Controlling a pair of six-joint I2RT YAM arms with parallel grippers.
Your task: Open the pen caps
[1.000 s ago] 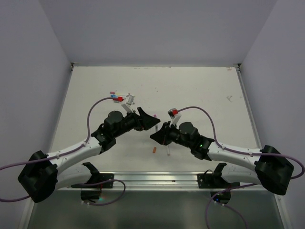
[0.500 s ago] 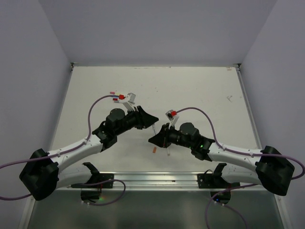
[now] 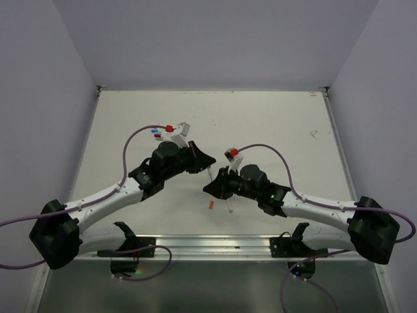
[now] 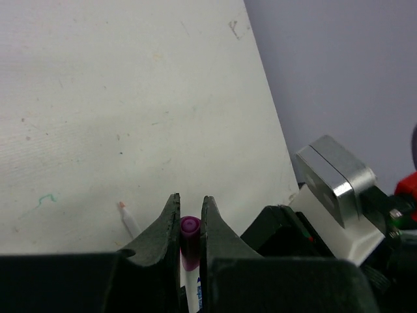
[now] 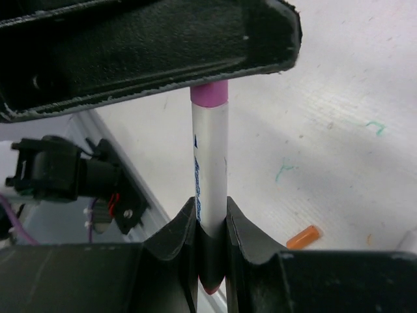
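Pen in work: a white pen (image 5: 210,163) is held clear of the table (image 3: 273,117), between the two grippers near the front centre.
Left gripper (image 4: 189,212): the fingers are pinched together on the purple cap (image 4: 189,227); the cap's end is seen between the tips.
Right gripper (image 5: 212,214): the fingers are clamped on the white barrel, further down, with the pen's coloured tail end showing below them.
Cap status: the purple cap is seated on the barrel, and no gap is seen at the join. This cap is judged not yet off.
Done, as judged: an orange cap (image 5: 303,237) lies loose on the table just beside the grippers. A loose pen (image 4: 130,222) lies nearby with a bare tip and is taken as already opened.
Uncertain: small blue and red pieces (image 3: 155,131) lie on the far left of the table. They are probably the coloured ends of capped white pens but are too small to confirm.
Left to do: the gripped ends are to be pulled apart. Other pens, probably still capped, lie at the back left, but the remaining count cannot be told.
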